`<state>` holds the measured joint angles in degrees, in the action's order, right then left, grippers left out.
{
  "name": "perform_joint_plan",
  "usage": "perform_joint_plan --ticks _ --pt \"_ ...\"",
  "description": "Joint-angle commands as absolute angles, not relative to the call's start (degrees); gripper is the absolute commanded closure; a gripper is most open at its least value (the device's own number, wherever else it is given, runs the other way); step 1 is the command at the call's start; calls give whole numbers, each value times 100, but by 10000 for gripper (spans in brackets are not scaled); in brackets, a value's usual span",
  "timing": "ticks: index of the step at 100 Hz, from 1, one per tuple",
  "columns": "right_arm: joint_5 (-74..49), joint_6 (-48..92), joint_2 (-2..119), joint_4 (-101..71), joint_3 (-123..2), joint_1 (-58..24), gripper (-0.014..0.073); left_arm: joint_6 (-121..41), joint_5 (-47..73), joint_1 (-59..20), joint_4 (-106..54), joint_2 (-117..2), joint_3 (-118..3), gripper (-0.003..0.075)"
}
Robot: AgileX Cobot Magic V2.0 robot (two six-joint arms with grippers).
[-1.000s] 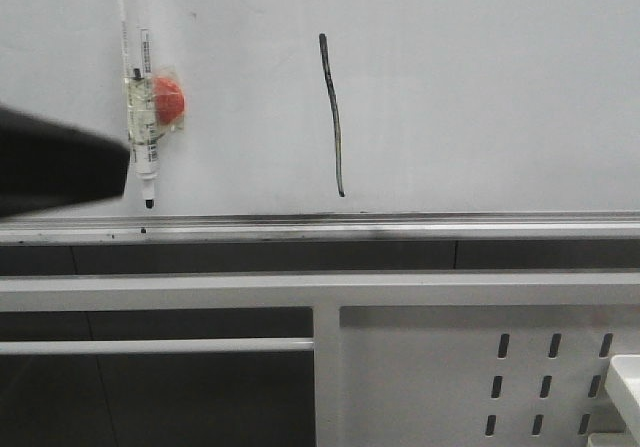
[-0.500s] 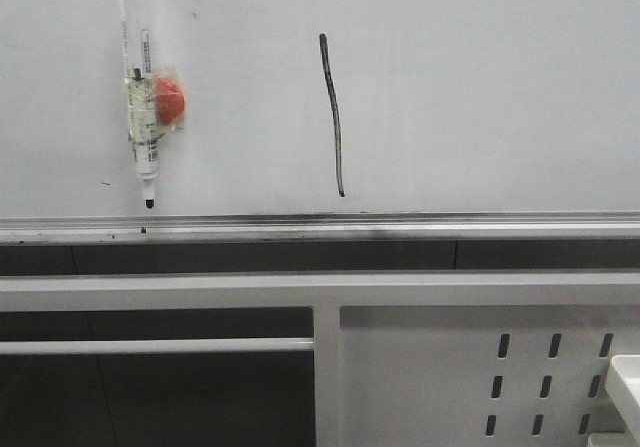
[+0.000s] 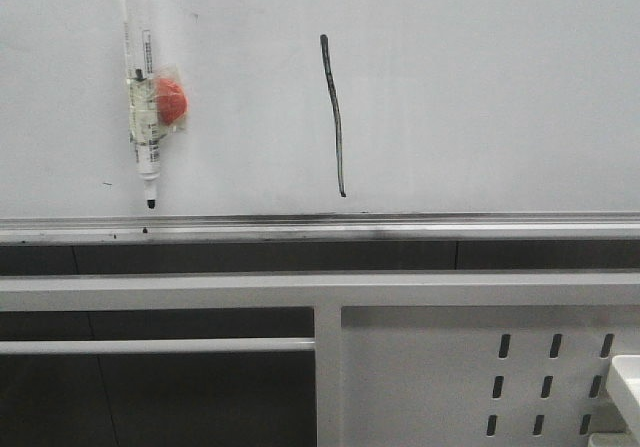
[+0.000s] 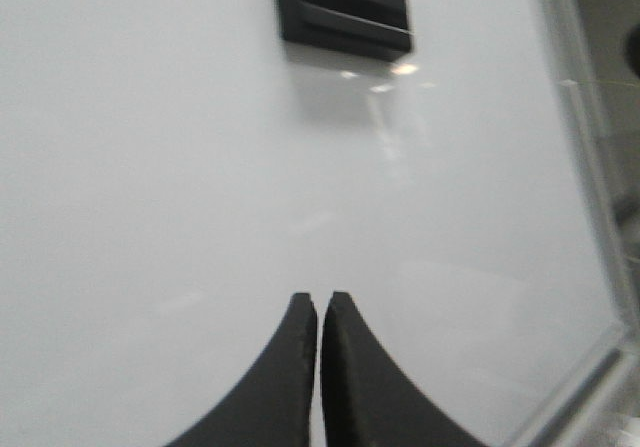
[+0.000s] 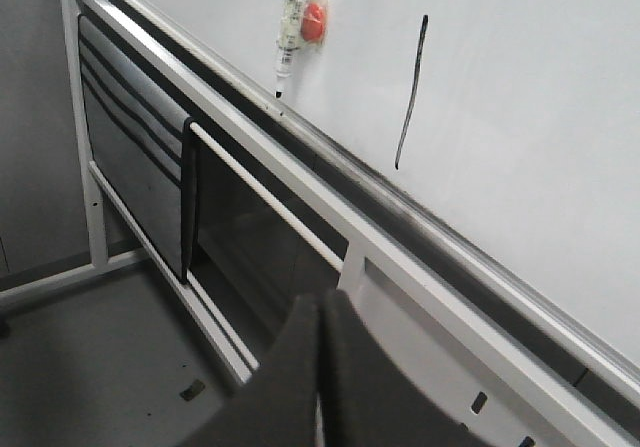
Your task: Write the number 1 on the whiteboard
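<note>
The whiteboard [image 3: 480,87] fills the upper part of the front view, with a silver rail [image 3: 320,229] along its lower edge. The number 1 [image 3: 335,117] is a thin black, slightly curved vertical stroke near the board's middle; it also shows in the right wrist view [image 5: 411,92]. A marker pen [image 3: 140,87] hangs tip-down on the board at the left, beside a small red-orange piece [image 3: 170,100]. My left gripper [image 4: 319,298] is shut and empty, over white board surface. My right gripper [image 5: 321,296] is shut and empty, low and away from the board. Neither gripper shows in the front view.
A white metal frame [image 3: 325,367] with a perforated panel [image 3: 545,382] stands below the board. A black holder [image 4: 345,12] sits on the board in the left wrist view. A dark panel [image 5: 135,177] hangs under the rail. Grey floor [image 5: 90,367] lies below.
A dark arm shape at the left edge of the front view two seconds ago has gone out of view. The marker pen and the stroke have not moved.
</note>
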<state>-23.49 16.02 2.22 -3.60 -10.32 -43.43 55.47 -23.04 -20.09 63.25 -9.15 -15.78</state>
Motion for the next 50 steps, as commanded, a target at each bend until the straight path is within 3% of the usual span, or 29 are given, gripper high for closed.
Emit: perform_joint_plan --ticks 1,40,50 --pt "-1868 1598 276 -321 -1190 -4304 663 5592 -2044 -1633 6059 -460 -1763 740" --pt "-1868 1598 276 -321 -1190 -4304 663 5688 -1867 -1120 5728 115 -1760 740" --pt "-1868 1598 276 -321 -1190 -4304 663 7857 -1447 -1107 7459 103 -1772 740"
